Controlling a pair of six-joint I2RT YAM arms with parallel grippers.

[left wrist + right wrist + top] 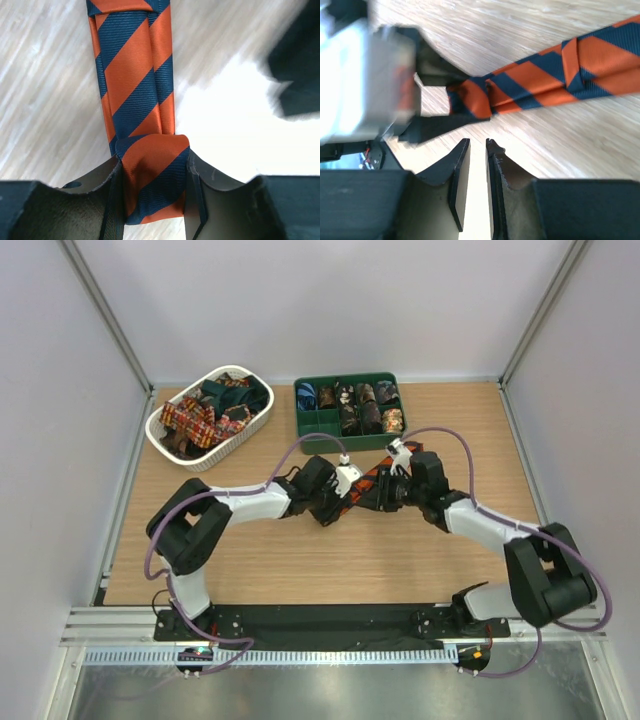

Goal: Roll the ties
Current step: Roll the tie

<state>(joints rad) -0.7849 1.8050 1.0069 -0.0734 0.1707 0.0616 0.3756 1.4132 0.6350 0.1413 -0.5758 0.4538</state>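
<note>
An orange-and-navy striped tie [372,483] lies on the wooden table between my two grippers. In the left wrist view the tie [135,90] runs away from me, and my left gripper [152,175] is shut on its folded-over end. From the right wrist I see that same rolled end of the tie [470,100] pinched between the left gripper's black fingers [437,125]. My right gripper [477,145] hovers just short of that end, its jaws a narrow gap apart with nothing between them. From above, the left gripper [345,502] and right gripper [392,490] face each other over the tie.
A white slotted basket [165,430] with several loose ties [210,410] stands at the back left. A green compartment tray [300,425] at the back centre holds several rolled ties [360,405]. Grey walls enclose the table on three sides.
</note>
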